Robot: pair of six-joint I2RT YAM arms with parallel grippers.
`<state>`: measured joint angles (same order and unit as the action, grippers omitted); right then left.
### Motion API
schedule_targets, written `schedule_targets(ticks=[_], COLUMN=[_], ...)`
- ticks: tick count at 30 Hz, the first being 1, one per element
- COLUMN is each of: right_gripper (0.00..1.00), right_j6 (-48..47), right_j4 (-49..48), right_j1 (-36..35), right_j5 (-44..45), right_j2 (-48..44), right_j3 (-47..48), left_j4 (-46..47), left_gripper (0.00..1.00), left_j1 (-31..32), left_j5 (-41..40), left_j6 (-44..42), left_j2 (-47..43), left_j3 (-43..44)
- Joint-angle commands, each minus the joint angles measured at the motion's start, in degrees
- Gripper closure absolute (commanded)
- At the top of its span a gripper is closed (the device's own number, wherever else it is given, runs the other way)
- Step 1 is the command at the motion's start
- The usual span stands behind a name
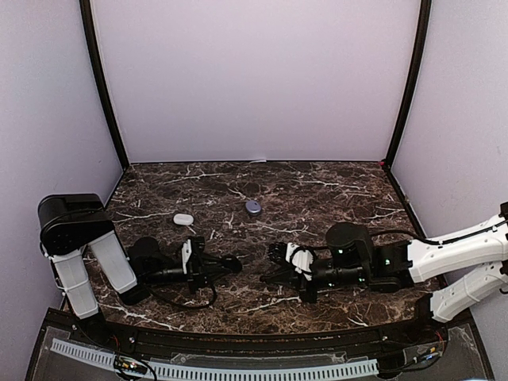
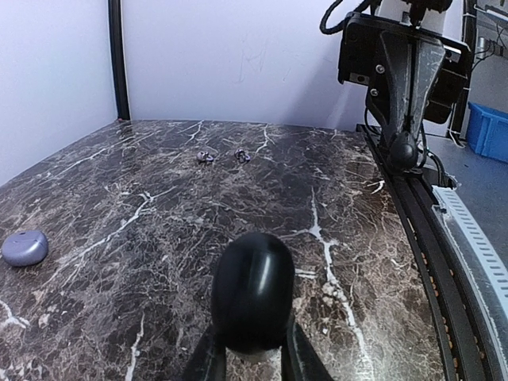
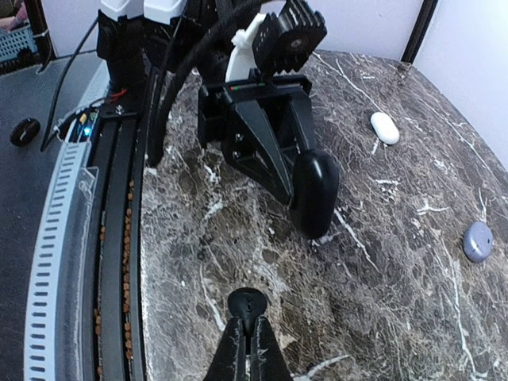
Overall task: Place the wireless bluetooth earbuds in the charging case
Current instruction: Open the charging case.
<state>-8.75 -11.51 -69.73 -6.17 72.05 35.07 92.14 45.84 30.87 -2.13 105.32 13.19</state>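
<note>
My left gripper (image 2: 252,341) is shut on a black pebble-shaped charging case (image 2: 254,290), gripped at its lower end, with its lid closed as far as I can see. The right wrist view shows that case (image 3: 315,193) just above the marble. My right gripper (image 3: 254,329) is shut on a small black earbud (image 3: 248,304), a short way from the case. From above, the left gripper (image 1: 228,266) and the right gripper (image 1: 274,255) face each other near the table's front. Two tiny purple earbuds (image 2: 206,156) (image 2: 242,155) lie on the marble farther off.
A purple case (image 1: 253,207) and a white case (image 1: 183,218) lie shut on the dark marble table (image 1: 333,190) behind the grippers. A black rail (image 3: 119,238) runs along the table's near edge. Lilac walls close in the back and sides.
</note>
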Motion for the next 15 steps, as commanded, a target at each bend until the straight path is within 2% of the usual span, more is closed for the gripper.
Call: schedule_targets(ticks=[1,8,15], right_gripper=[1.0,1.0,1.0], right_j6=[5.8,7.8,6.0], right_j4=[-9.0,-13.2,-15.8], right_j1=[0.3,0.3,0.6], right_j5=[-4.5,-8.1,-12.3], right_j2=[1.1,7.1,12.6], right_j3=[0.6,2.8,4.7], left_j4=[11.7,11.7,12.8], left_gripper=[0.83,0.83,0.83], left_j1=[-0.3,-0.3,-0.3], left_j5=[2.8,7.2,10.4], left_j6=[0.4,2.0,3.2], left_j2=[0.3,0.6,1.2], left_j3=[0.9,1.8,2.3])
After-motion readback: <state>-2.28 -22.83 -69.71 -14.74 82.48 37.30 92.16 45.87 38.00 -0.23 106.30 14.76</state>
